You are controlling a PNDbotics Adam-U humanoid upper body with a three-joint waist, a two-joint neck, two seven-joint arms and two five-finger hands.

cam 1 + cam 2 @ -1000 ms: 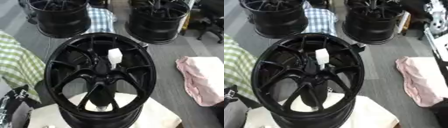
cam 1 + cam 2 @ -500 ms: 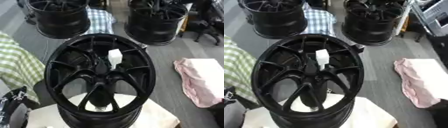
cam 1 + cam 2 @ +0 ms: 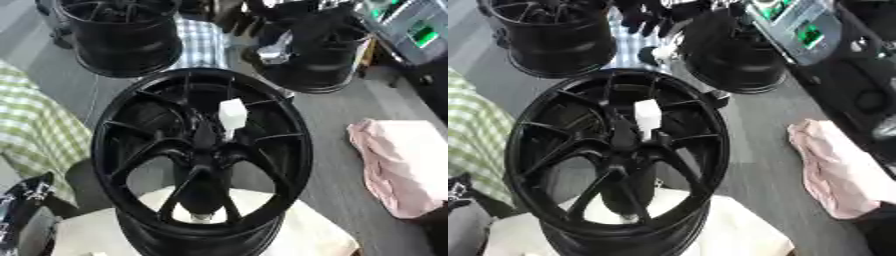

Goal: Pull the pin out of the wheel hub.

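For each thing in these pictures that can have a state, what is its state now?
Pin: white, still in the hub, standing up, untouched.
Near wheel hub: black, face up, resting on a pale pad.
Pink cloth: crumpled, lying to the right.
Left hand: at the lower left corner, away from the wheel; fingers not readable.
Right hand: at the upper right.

Glossy black metal wheel hub, matt white pin, soft pink cloth
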